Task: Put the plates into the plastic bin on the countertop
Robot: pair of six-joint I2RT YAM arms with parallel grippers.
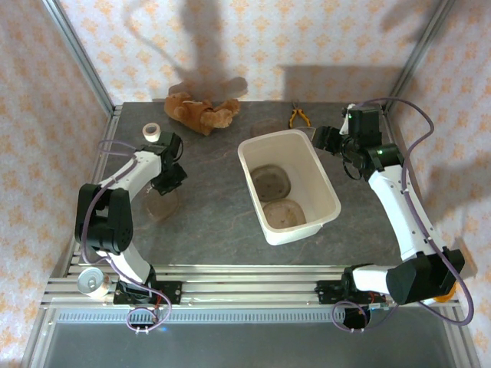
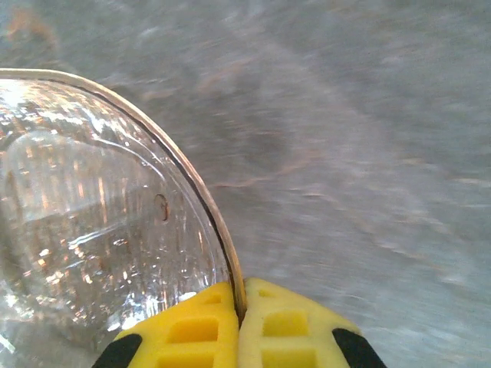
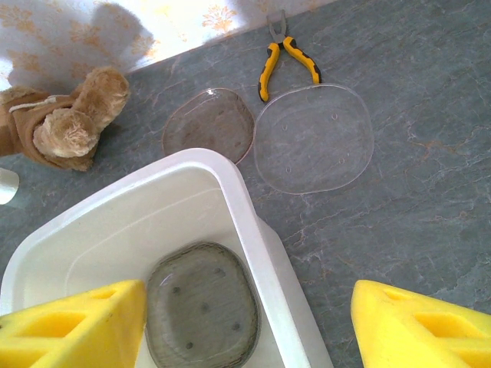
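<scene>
My left gripper is shut on the rim of a clear plate, its yellow pads pinching the thin edge. From above, that gripper is at the left of the countertop, with the plate under it. The white plastic bin stands at the centre and holds two plates. My right gripper hangs open above the bin's far right corner, just outside the bin. Two more clear plates lie on the countertop beyond the bin.
A brown stuffed toy lies at the back, with yellow-handled pliers to its right. A white tape roll sits at the back left. A can stands by the left arm's base. Aluminium rails edge the surface.
</scene>
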